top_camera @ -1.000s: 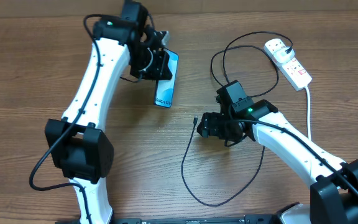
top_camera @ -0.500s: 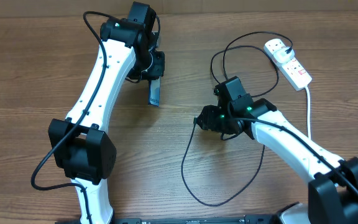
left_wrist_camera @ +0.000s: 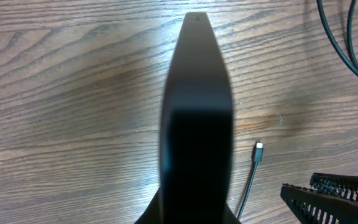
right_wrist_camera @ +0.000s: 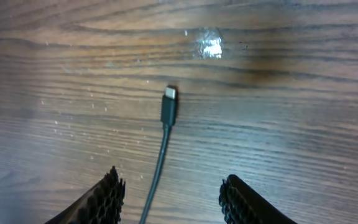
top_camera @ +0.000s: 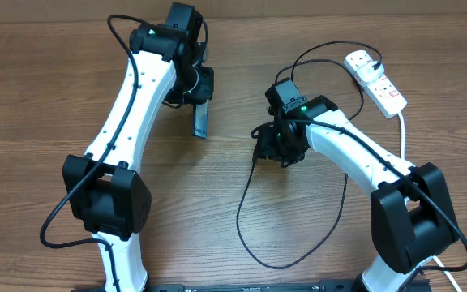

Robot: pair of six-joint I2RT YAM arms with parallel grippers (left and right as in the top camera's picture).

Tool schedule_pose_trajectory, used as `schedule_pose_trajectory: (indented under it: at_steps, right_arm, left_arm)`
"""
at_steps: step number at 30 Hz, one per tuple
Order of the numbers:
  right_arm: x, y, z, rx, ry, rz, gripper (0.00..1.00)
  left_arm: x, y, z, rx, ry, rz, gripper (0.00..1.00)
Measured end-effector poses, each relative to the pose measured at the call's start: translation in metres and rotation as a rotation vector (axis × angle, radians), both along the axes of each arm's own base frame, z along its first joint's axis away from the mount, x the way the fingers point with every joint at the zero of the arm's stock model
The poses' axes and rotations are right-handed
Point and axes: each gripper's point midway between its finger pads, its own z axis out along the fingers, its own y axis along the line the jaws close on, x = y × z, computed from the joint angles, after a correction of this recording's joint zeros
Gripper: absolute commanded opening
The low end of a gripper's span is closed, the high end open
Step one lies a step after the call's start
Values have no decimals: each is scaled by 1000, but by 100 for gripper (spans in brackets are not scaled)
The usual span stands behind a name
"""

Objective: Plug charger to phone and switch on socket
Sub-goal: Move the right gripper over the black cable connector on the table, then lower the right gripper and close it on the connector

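Brown wooden table (top_camera: 23, 97) with fine grain and faint sheen

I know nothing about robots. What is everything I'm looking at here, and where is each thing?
table: one, brown wood, under everything
phone: one, dark, turned on edge, left of centre, in the left gripper
charger: one, thin black cable, looping from the socket across the middle
connector tip: one, black and silver, lying on the wood at centre
socket: one, white strip with red switch, far right
mains cord: one, thick white, running from the socket towards the near edge
left gripper: one, black, shut on the phone
right gripper: one, black, open, astride the cable behind the connector tip
arms: two, white with black joints, one each side
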Motion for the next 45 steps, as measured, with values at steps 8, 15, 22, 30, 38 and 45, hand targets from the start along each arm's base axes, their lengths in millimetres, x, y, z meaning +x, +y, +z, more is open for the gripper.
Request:
schedule_pose_trajectory:
  at_steps: [8, 15, 22, 30, 38, 45]
  right_arm:
    - [11, 27, 7, 66, -61, -18, 47]
    - [8, 21, -10, -85, -86, -94, 47]
    - [4, 21, -30, -161, -76, -107, 45]
    - [3, 16, -55, -212, -37, -116, 39]
    - [6, 8, -56, -256, -59, -125, 35]
    - [-1, -1, -57, -301, -35, -122, 34]
  left_arm:
    - [3, 15, 0, -9, 10, 50, 4]
    - [4, 45, -1, -13, 41, 120, 4]
    - [1, 46, -3, -10, 58, 121, 5]
    - [0, 46, -3, -9, 59, 121, 4]
    - [0, 46, -3, -9, 59, 121, 4]
    - [0, 46, -3, -10, 60, 121, 4]
